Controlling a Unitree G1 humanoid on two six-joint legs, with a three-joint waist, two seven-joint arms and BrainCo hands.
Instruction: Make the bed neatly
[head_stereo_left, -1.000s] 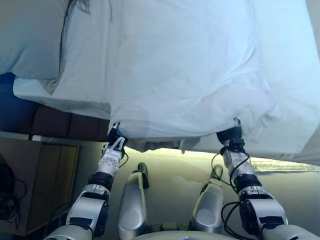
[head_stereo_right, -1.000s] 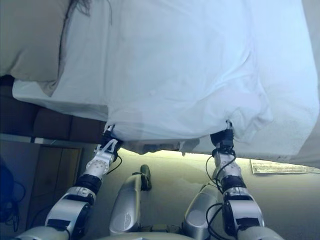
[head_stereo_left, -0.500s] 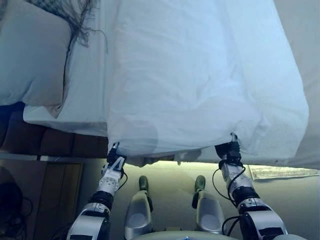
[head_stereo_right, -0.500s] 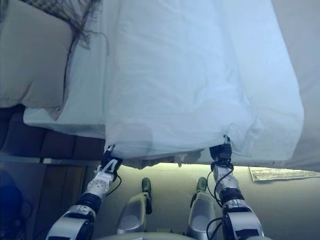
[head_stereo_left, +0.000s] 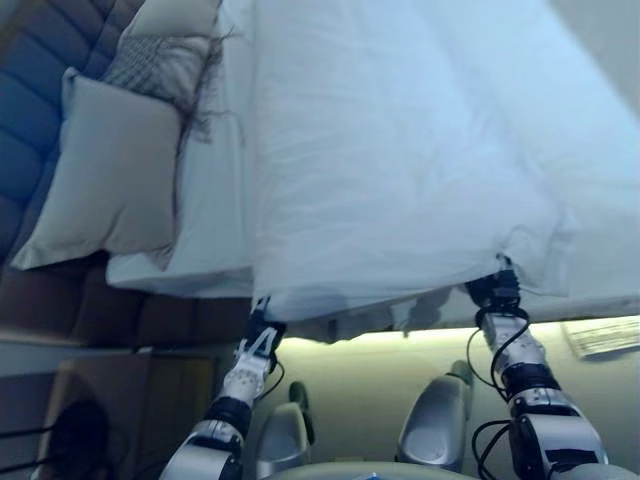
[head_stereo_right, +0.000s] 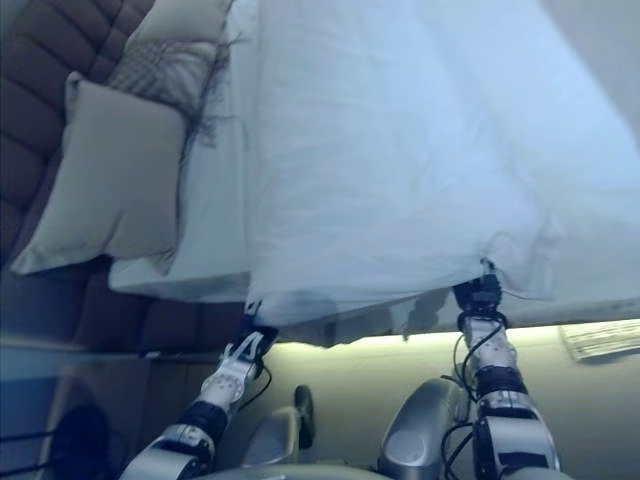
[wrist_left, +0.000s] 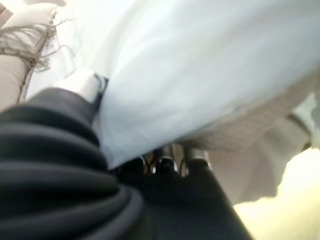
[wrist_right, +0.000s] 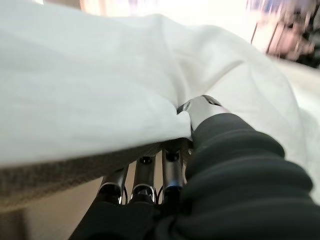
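A white duvet (head_stereo_left: 400, 150) lies spread over the bed, its near edge hanging over the side. My left hand (head_stereo_left: 259, 338) is shut on that edge near the pillow end. In the left wrist view its thumb (wrist_left: 82, 84) lies on top of the duvet (wrist_left: 200, 60) and its fingers (wrist_left: 165, 161) curl under it. My right hand (head_stereo_left: 493, 293) is shut on the same edge further right. In the right wrist view its thumb (wrist_right: 202, 107) presses the duvet (wrist_right: 90, 85) onto the fingers (wrist_right: 145, 172) below.
A beige pillow (head_stereo_left: 110, 180) and a fringed cushion (head_stereo_left: 160, 65) lie at the bed's left end against a blue padded headboard (head_stereo_left: 35, 90). The white sheet (head_stereo_left: 215, 220) shows beside the duvet. A wooden nightstand (head_stereo_left: 110, 385) stands lower left. A paper (head_stereo_left: 602, 336) lies on the floor at right.
The camera has swung, so more of the pillows and the headboard shows. Both hands keep hold of the duvet's edge, and the duvet lies smoother near the right hand.
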